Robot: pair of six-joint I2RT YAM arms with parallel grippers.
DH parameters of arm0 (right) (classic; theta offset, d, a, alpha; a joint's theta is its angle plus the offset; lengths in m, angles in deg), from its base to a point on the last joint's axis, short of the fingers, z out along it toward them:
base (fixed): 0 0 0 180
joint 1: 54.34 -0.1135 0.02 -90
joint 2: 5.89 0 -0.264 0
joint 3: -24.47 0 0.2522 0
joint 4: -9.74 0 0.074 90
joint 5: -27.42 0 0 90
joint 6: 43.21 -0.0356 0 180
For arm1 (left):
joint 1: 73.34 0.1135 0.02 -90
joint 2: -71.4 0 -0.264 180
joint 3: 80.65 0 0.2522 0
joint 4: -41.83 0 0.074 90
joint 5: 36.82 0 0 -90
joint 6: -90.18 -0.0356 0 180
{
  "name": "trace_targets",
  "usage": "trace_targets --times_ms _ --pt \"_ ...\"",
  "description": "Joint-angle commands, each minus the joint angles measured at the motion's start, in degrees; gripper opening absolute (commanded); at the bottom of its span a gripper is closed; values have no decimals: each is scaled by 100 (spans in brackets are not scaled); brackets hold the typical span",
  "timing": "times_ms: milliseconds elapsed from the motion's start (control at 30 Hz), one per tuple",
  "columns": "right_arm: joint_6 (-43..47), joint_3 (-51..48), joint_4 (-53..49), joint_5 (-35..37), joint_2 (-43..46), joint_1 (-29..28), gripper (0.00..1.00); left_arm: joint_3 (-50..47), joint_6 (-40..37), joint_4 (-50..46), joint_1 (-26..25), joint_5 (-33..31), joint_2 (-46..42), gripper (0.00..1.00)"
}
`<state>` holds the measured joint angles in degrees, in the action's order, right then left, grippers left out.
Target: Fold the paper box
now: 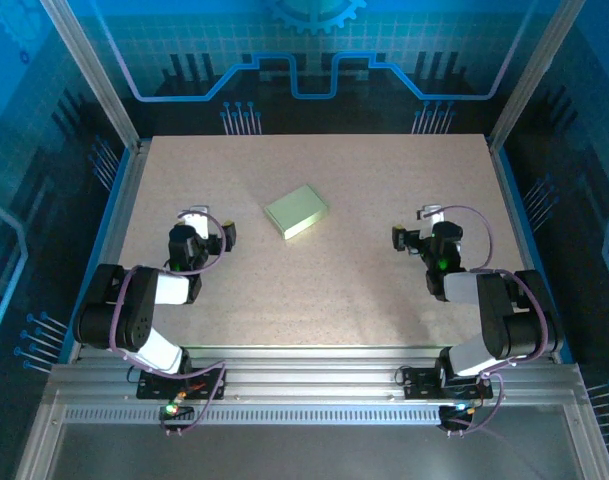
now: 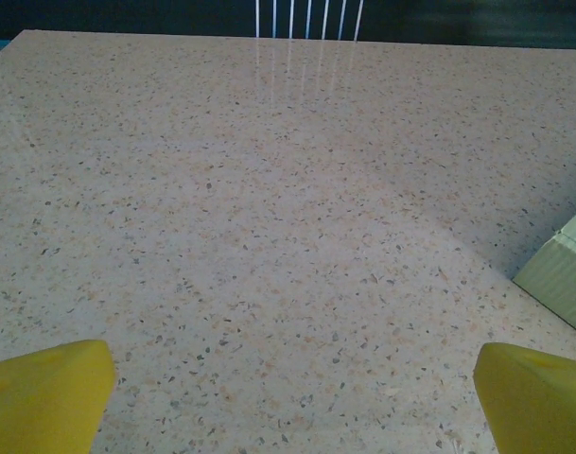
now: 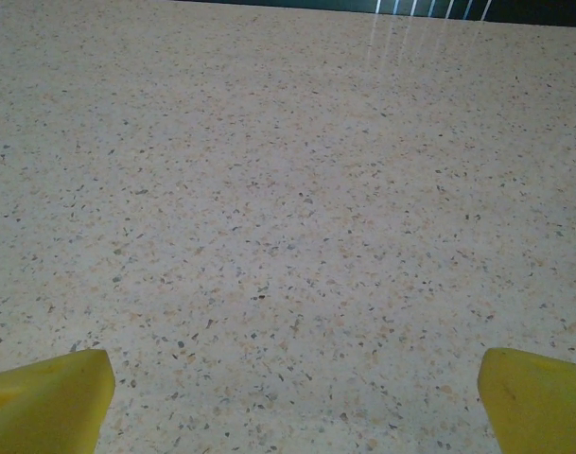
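I am looking at the paper box, which is lying near the middle of the tabletop, turned at an angle, between the two arms and somewhat nearer the left one. It is reading as pale green thin card, matte, with crisp straight edges, and it is showing as a low closed rectangular block rather than a spread sheet. In the left wrist view a corner of it is poking in at the right edge, with a faintly ribbed side wall and a lighter top face. I am judging the folding to be at or close to its end, since no loose flap is showing from above, though I cannot tell whether the far side is tucked in. The left pincer is hanging wide open and holding nothing, near the box but apart from it. The right pincer is likewise gaping fully, empty, well apart from the box. The yellow fingertips are framing speckled, slightly glossy, stone-like surface. If anything is left to do, I am thinking the next move is calling for a gentle pressing touch, because thin card is denting easily.
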<state>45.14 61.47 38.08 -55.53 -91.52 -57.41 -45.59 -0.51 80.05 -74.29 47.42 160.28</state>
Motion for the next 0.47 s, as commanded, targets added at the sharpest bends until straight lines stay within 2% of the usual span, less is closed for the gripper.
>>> trace_targets --times_ms 0,433 --pt "84 106 175 31 -42 -62 100 83 17 49 58 154 2 99" --pt "87 103 175 28 -38 -62 100 85 7 40 52 247 -1 99"
